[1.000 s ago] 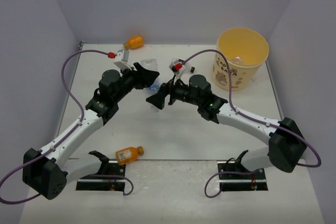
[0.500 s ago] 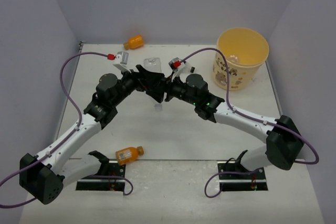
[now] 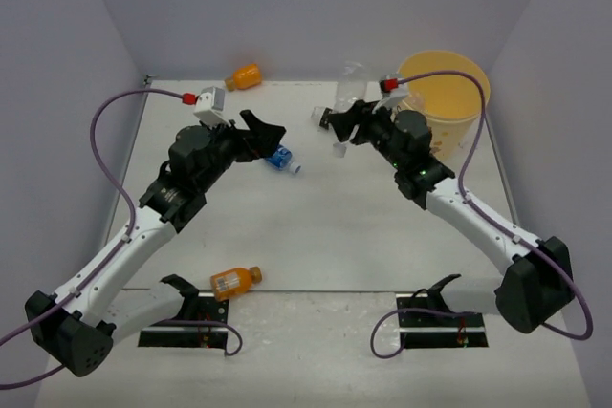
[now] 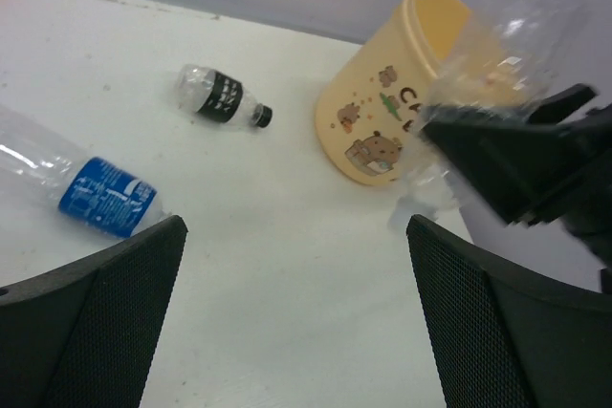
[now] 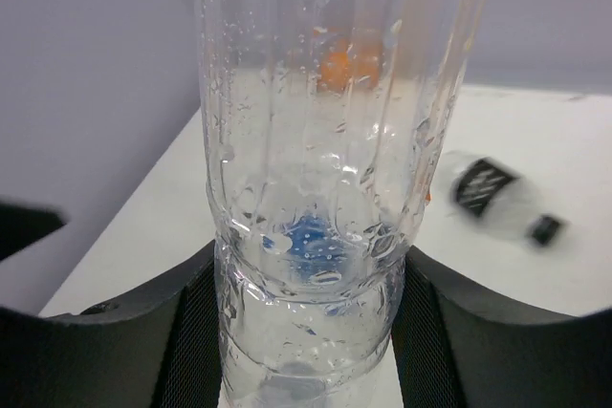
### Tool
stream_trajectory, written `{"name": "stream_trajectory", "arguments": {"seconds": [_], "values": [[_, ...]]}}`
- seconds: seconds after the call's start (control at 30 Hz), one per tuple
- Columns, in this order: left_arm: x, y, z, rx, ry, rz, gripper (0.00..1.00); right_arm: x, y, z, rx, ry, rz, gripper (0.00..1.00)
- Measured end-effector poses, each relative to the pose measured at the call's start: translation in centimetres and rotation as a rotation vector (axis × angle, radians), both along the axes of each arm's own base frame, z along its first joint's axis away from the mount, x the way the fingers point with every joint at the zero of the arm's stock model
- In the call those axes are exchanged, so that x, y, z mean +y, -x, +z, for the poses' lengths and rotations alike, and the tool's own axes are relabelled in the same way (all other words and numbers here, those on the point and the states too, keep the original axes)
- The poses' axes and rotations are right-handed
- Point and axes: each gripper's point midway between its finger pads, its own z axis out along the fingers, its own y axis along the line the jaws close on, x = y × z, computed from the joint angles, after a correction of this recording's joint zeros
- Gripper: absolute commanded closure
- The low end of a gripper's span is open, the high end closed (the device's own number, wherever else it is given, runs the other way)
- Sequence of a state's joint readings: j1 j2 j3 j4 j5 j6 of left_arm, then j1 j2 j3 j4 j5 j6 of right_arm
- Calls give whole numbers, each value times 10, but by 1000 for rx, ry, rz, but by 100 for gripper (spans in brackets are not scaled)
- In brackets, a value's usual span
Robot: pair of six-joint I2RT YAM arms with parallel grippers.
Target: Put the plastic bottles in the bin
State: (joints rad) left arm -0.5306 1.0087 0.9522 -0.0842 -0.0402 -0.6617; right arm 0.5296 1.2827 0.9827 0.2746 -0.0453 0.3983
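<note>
- Grips a clear bottle (image 5: 311, 169) in the right gripper (image 3: 346, 124), raised just left of the bin (image 3: 449, 97), apparently for the drop.
- Holds the left gripper (image 4: 296, 265) wide open over the blue bottle (image 3: 280, 159), probably the next pick.
- Shows the black bottle (image 4: 218, 95) lying left of the bin, with the far orange bottle (image 3: 245, 75) and near orange bottle (image 3: 234, 279) on the left.
- Plays out on a white table (image 3: 316, 236) boxed by pale lilac walls (image 3: 287, 7).

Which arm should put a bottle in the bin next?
Right. The right fingers grip a clear bottle, held up close to the bin. The left fingers are open and empty, by the blue bottle lying farther away.
</note>
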Motion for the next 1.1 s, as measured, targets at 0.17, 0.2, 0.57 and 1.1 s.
{"name": "stream_trajectory", "arguments": {"seconds": [0.17,0.2,0.57,1.1], "values": [[19,1,-30,94,-83,85,0,-93,-42,34,-72,72,-294,70],[22,1,-36,109,-99,96,0,-110,-48,42,-84,84,-347,70],[44,22,-107,304,-254,132,0,-257,-117,89,-105,138,-796,62],[56,37,-158,450,-332,165,0,-281,-131,23,74,246,-854,1]]}}
